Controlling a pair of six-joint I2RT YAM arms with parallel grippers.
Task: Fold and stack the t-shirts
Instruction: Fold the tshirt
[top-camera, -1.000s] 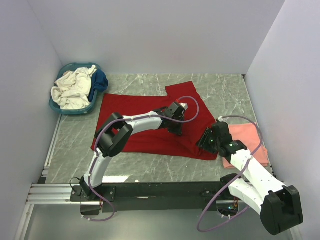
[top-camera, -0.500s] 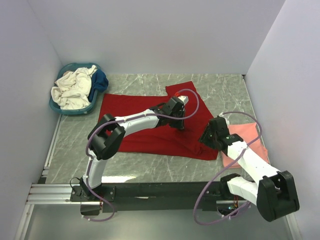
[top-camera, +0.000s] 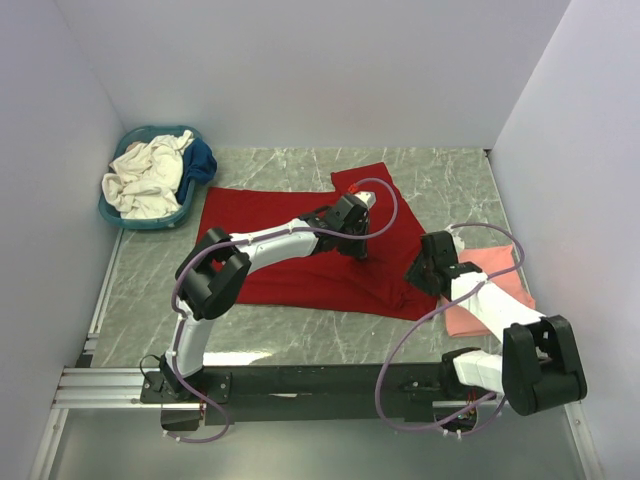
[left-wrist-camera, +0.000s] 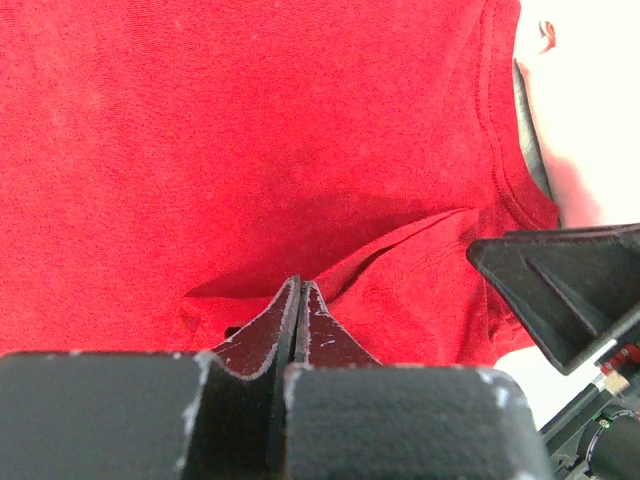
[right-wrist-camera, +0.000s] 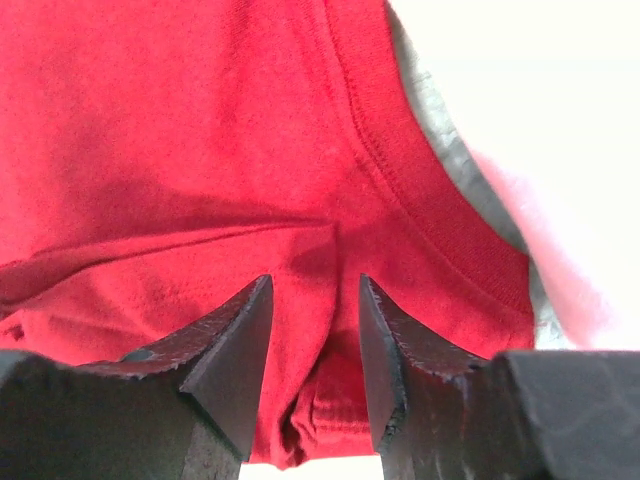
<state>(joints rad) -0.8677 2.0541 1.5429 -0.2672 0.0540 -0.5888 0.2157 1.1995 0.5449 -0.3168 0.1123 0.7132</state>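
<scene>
deep red t-shirt: being seen flat at centre, long axis left to right. left gripper: being held closed on a raised fold near its right end. right gripper: being held open astride the near-right hem, nearer that corner.

The arms show white links, black joints, purple cables, scuffed black fingers.

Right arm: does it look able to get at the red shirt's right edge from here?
Probably yes. The right fingers stand open on either side of a raised fold of the red shirt by its hem, with nothing between them and the cloth.
</scene>
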